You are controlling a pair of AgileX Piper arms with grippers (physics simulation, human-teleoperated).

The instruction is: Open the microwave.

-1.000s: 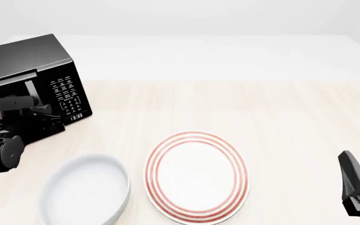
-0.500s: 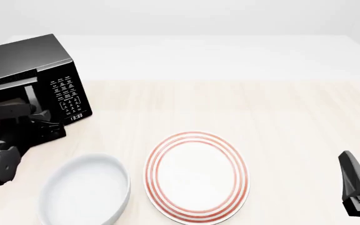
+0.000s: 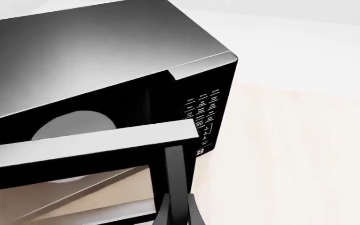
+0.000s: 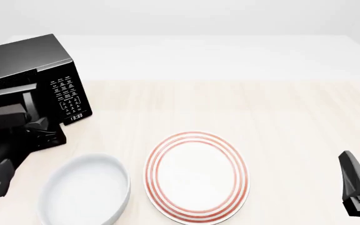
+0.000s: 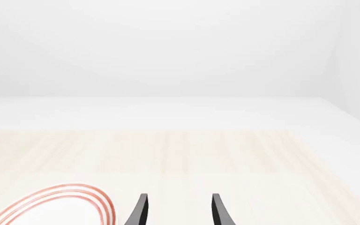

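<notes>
The glossy black microwave [image 4: 24, 61] stands at the table's far left, with its keypad [image 4: 67, 96] facing the arms. Its door [image 4: 2, 116] is partly swung open. In the left wrist view the microwave [image 3: 105, 47] takes up the left and middle. The door's top edge [image 3: 86, 147] stands out from the body, and the white turntable [image 3: 73, 125] shows inside. My left gripper [image 4: 35, 125] is shut on the vertical handle [image 3: 174, 173]. My right gripper [image 4: 358, 187] is open and empty at the near right, far from the microwave. Its two fingers [image 5: 139, 211] are apart.
A white plate with red rings [image 4: 197, 176] lies in the near middle and also shows in the right wrist view [image 5: 61, 201]. A white bowl [image 4: 85, 190] sits left of it, just in front of the left arm and the open door.
My left gripper has pulled back toward the near left with the handle, and the microwave door has swung further open. The right arm has not moved.
</notes>
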